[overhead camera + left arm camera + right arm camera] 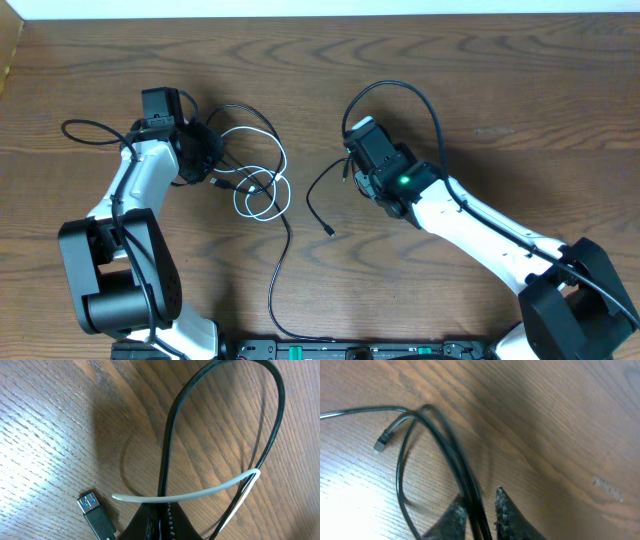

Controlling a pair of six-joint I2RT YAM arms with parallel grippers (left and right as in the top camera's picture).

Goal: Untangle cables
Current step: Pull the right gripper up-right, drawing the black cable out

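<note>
Right fingers (506,516) clench the black cable (454,455), plug end (380,446) lying down-left of them; left fingers (142,522) pinch black cable too, white cable (200,492) crossing right at their tips.

free room on table (520,90) up top n right. in the mid, white cable (286,170) loops n black cable (288,240) block the way across.
</note>
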